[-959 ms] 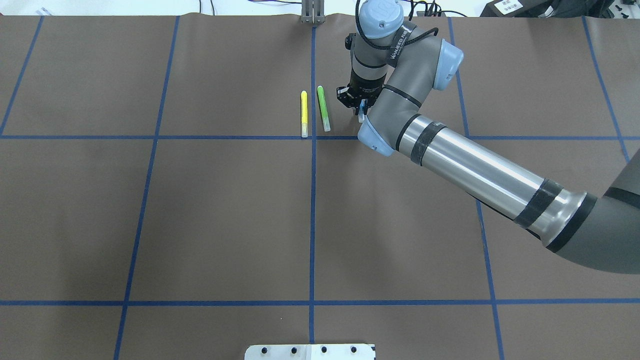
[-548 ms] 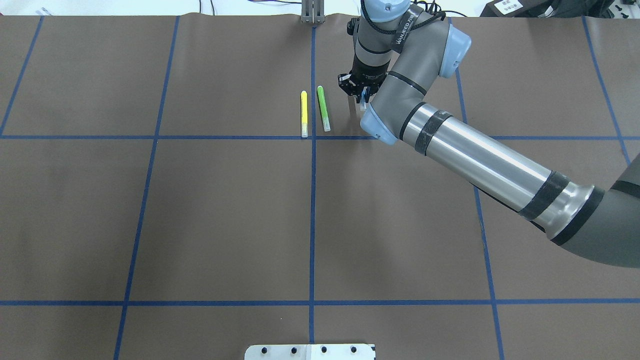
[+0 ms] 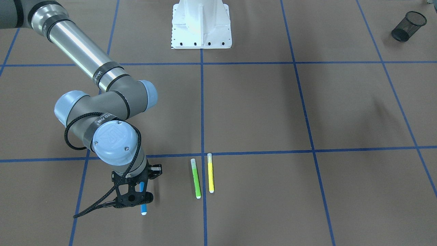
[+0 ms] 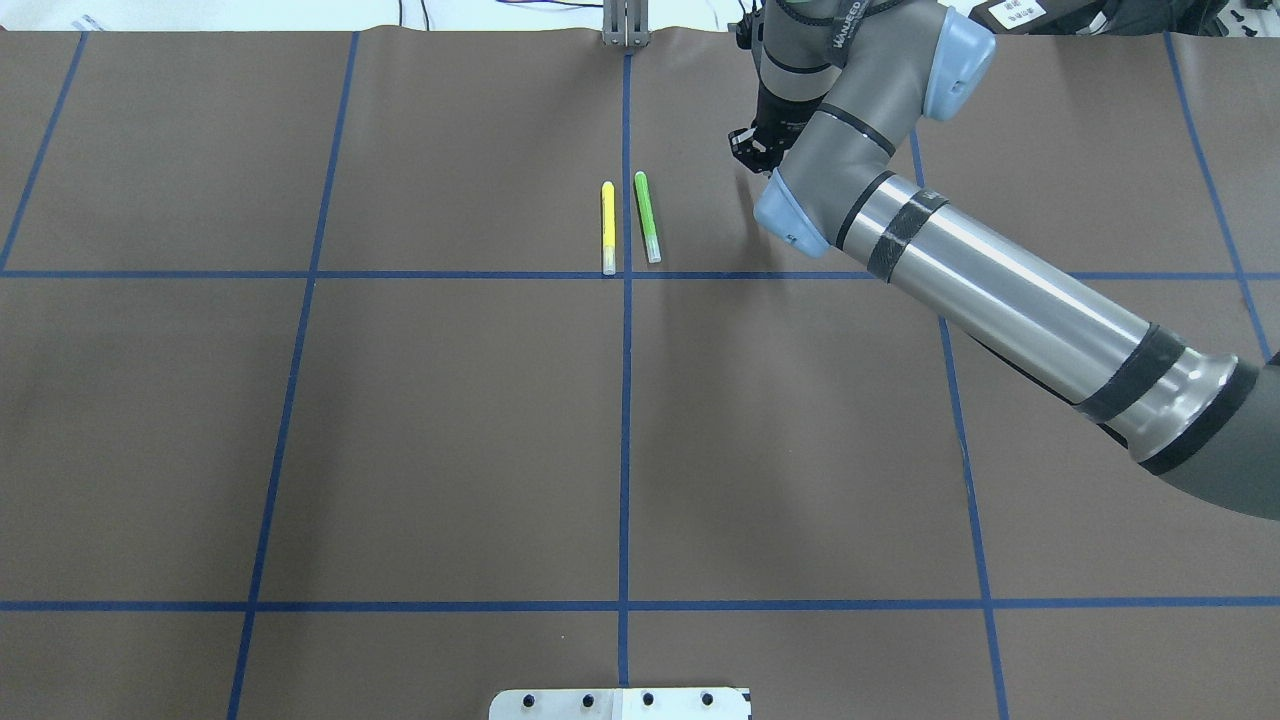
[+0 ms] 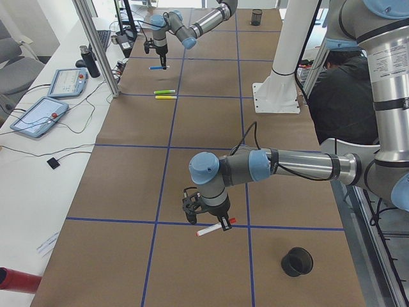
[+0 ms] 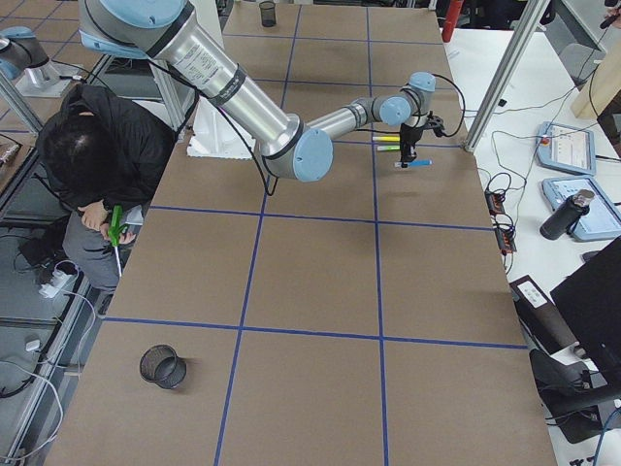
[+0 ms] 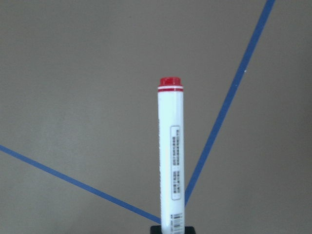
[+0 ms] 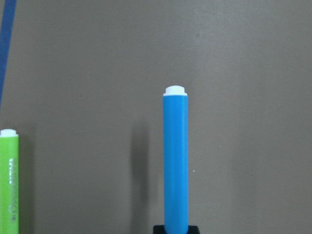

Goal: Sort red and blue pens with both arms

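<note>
My right gripper (image 3: 140, 196) is shut on the blue highlighter (image 3: 142, 202), which hangs above the table with its white end out. The right wrist view shows its blue barrel (image 8: 176, 161) over the brown mat. In the overhead view the arm hides the highlighter, and only part of the right gripper (image 4: 752, 148) shows. My left gripper (image 5: 220, 224) is shut on the white marker (image 5: 214, 229) with red ends, held level well above the mat near a blue line. The left wrist view shows the marker (image 7: 171, 156) with its red end pointing away.
A green highlighter (image 4: 647, 217) and a yellow highlighter (image 4: 607, 227) lie side by side on the mat, left of my right gripper. A black mesh cup (image 3: 408, 21) stands at one end of the table and another (image 6: 267, 13) at the far corner. A person (image 6: 97, 165) sits beside the robot's base (image 3: 201, 27).
My right arm has carried the blue highlighter to the right and towards the far edge, away from the green highlighter. The green and yellow highlighters have not moved.
</note>
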Controlling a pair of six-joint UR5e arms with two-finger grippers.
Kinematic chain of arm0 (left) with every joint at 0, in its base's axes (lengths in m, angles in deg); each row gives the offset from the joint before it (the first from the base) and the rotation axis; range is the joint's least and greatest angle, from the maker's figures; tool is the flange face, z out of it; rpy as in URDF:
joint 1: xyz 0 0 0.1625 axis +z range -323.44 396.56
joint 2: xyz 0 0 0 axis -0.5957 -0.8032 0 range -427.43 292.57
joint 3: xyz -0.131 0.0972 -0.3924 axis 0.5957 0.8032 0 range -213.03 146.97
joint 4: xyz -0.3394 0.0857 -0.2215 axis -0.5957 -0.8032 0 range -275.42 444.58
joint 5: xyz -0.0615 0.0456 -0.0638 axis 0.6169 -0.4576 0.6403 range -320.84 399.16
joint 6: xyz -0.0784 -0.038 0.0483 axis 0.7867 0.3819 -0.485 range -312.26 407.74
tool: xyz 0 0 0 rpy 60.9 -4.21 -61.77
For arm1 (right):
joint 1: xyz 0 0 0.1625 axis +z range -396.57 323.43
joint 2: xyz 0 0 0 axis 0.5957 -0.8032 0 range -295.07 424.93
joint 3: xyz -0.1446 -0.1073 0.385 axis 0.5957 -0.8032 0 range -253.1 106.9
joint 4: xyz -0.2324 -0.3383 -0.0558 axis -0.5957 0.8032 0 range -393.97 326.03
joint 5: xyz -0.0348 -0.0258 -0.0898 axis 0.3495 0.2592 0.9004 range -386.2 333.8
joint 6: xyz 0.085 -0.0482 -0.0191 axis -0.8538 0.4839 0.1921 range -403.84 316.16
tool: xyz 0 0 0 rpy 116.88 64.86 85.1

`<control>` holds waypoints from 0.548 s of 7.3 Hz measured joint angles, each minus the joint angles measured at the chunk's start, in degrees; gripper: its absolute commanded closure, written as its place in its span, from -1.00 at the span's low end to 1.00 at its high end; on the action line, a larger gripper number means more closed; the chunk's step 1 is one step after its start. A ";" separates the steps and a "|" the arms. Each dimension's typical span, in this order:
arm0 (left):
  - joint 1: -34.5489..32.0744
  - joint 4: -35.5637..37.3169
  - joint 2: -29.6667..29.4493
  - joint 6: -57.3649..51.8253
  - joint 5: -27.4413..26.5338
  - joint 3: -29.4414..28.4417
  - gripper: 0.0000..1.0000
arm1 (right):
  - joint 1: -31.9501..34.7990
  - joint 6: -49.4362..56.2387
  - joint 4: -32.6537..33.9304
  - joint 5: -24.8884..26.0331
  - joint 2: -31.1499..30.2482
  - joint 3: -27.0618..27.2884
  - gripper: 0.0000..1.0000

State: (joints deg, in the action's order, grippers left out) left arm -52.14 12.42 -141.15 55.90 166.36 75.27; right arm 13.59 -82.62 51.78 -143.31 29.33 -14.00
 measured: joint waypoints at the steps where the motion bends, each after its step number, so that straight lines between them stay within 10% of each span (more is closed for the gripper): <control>1: -0.49 0.09 2.39 -3.64 -0.72 -0.05 1.00 | 0.85 2.23 3.06 0.28 -1.13 2.38 1.00; 4: -0.96 9.38 6.52 -7.37 -1.19 1.33 1.00 | 2.24 4.17 10.41 0.92 -5.41 11.57 1.00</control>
State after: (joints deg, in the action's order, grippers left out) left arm -53.10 21.80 -134.63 48.53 165.17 76.60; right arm 15.82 -78.46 62.19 -142.39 23.92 -2.42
